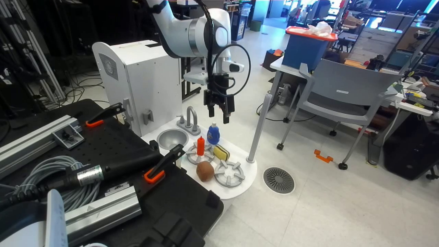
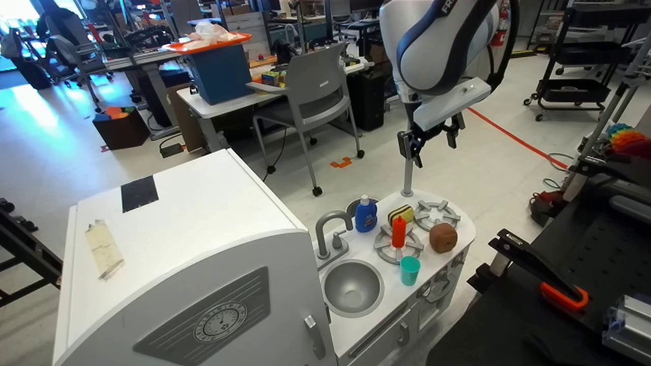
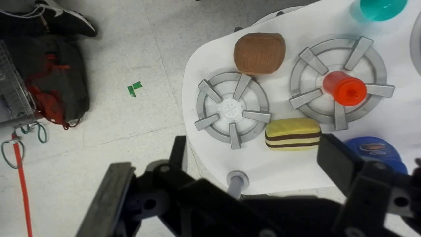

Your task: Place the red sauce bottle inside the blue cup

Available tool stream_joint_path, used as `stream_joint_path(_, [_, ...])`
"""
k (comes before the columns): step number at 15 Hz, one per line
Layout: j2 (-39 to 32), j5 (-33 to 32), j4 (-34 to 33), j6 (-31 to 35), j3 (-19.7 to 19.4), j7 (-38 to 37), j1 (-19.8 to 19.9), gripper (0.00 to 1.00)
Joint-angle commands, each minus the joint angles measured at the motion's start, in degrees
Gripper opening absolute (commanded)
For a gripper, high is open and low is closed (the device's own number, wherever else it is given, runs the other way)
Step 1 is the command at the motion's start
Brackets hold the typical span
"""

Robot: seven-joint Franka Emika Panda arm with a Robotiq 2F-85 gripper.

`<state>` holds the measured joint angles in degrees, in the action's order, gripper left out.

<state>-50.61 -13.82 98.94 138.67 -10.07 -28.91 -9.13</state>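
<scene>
The white arm (image 1: 180, 37) extends from the top edge in both exterior views. In an exterior view it bends at a rounded joint (image 1: 221, 36), and the wrist (image 1: 225, 65) hangs from there, carrying the black tool (image 1: 218, 116), which points downward. A pale, bar-shaped housing (image 2: 452, 105) sits beside the tool at the wrist. The tool's jaws stand spread; in the wrist view its two dark fingers (image 3: 340, 163) reach up from the bottom, well apart.

Both exterior views angle down, sharing the desk (image 2: 351, 333): in an exterior view I look across a black bench (image 1: 181, 199); in an exterior view, over a white cabinet (image 2: 203, 203). Wrist view: nearest, steeply down past the fingers (image 3: 338, 164).
</scene>
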Motion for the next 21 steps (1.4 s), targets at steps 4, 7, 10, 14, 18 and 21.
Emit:
stream_joint_path(4, [-11.36, 5.32, -13.24, -5.53, 0.25, -0.88, -1.07, 1.00])
stream_joint_path(7, [-15.76, 5.53, -16.93, -4.69, 0.45, -1.10, -2.51, 1.00])
stream_joint_path(10, [-20.51, 4.62, -20.59, -4.19, -0.55, -2.10, -4.70, 1.00])
stream_joint_path(14, [-24.67, 3.82, -23.16, -2.54, -0.98, -2.23, -7.66, 1.00])
stream_joint_path(18, [-27.51, 3.28, -26.46, -2.21, -1.80, -2.01, -9.91, 1.00])
stream_joint_path(21, [-29.56, 3.66, -30.02, -3.05, -2.22, -2.00, -10.12, 1.00])
